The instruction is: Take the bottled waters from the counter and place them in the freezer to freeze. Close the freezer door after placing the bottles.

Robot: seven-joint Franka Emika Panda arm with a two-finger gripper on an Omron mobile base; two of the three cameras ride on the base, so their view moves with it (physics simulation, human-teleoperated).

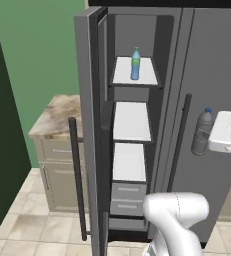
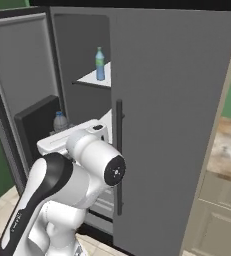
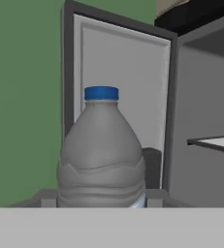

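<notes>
Left base view: the freezer point(image 1: 132, 125) stood open, its freezer door point(image 1: 89, 135) swung out to the left with the long dark handle facing the camera. The clear light-blue bottle point(image 1: 135, 64) with a green cap stood upright near the middle of the top white shelf point(image 1: 148, 75). Two further white shelves and grey drawers lay below it. The grey bottle point(image 1: 202, 131) with a blue cap hung upright in front of the closed right door point(image 1: 212, 100), just beside the white hand point(image 1: 226, 131) at the frame's right edge. The marbled surface point(image 1: 54, 117) lay bare at the left, behind the open door.

Right base view: the light-blue bottle point(image 2: 100, 64) stood on the top shelf near its front edge. The grey bottle point(image 2: 60, 122) showed above the white arm, in front of the black dispenser panel point(image 2: 37, 125).

Hand view: the grey bottle point(image 3: 102, 155) stood upright and close, its blue cap uppermost. The gripper point(image 3: 102, 201) pinched its lower body, the fingertips flanking it on either side. Behind it lay the inner face of the open door and, at the right edge, the corner of a shelf.
</notes>
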